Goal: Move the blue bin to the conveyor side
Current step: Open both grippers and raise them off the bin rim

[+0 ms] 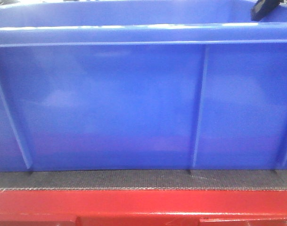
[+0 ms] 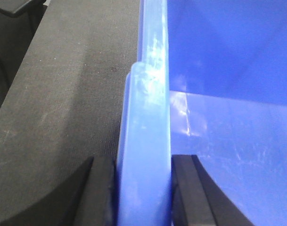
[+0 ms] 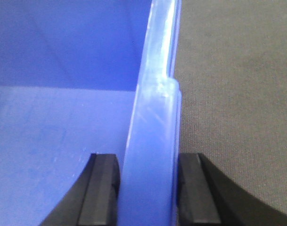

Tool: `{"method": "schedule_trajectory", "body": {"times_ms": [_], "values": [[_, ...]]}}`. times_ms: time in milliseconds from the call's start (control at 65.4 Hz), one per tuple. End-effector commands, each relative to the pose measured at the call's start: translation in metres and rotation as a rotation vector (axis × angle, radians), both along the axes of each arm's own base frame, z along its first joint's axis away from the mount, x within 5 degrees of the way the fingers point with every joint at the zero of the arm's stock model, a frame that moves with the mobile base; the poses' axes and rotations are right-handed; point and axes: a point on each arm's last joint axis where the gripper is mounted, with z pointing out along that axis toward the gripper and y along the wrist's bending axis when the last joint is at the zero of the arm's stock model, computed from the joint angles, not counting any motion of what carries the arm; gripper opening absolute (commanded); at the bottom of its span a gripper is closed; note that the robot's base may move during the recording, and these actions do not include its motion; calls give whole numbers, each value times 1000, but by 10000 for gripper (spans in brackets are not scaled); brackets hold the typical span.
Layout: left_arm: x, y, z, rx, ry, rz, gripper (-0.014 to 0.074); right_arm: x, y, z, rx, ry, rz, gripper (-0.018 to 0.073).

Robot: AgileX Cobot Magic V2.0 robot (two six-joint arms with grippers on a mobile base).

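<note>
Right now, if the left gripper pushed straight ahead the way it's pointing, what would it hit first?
Probably nothing new: the left gripper is already shut on the blue bin rim. Pushing on, it would ride further down over the wall; the conveyor belt lies beside it, depth unclear.
</note>
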Motion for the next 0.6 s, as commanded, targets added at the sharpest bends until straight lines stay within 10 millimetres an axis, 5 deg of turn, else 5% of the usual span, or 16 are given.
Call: {"method": "schedule_trajectory", "body": {"times_ms": [0,336,581], "values": [[5,0,17,7,-129,-2,-19,3,0,20,-19,-173,25,-81],[9,0,11,13,-107,-4,31,9,1,12,-26,-147,26,-60],[11,0,11,13,-128,-4,419,10,1,11,-28,-142,26,446]]}}
